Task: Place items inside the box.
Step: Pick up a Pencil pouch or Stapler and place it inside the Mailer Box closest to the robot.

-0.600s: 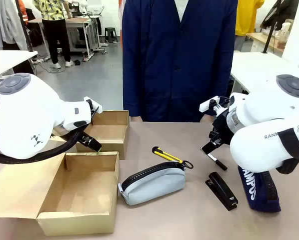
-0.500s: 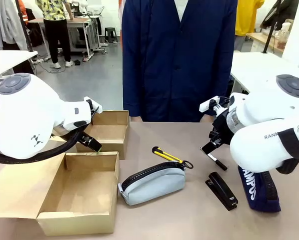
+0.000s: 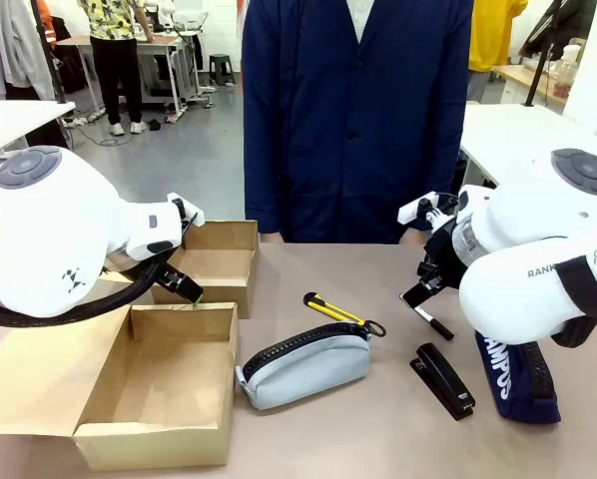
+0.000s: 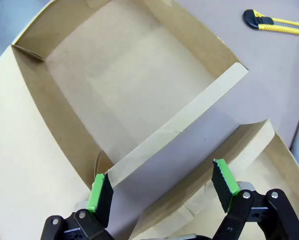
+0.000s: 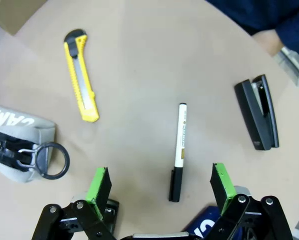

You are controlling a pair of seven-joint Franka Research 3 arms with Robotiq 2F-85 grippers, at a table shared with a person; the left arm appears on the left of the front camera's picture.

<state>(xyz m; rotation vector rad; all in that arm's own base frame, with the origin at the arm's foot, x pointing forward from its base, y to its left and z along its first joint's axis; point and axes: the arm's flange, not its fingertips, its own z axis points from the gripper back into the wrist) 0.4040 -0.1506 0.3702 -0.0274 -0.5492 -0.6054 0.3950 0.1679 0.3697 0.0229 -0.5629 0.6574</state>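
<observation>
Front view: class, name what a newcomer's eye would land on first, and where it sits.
The open brown box lies empty at front left. Mid-table sits the grey pouch, with the yellow utility knife just behind it; a person in a dark blue coat stands at the far side.

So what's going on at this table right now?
Nothing is packed yet: the box is open and empty. The right fingers hang open above the marker, and the left fingers are open by the box. The grey pouch, knife, stapler and navy pouch lie on the table. A person stands at the far side.
</observation>
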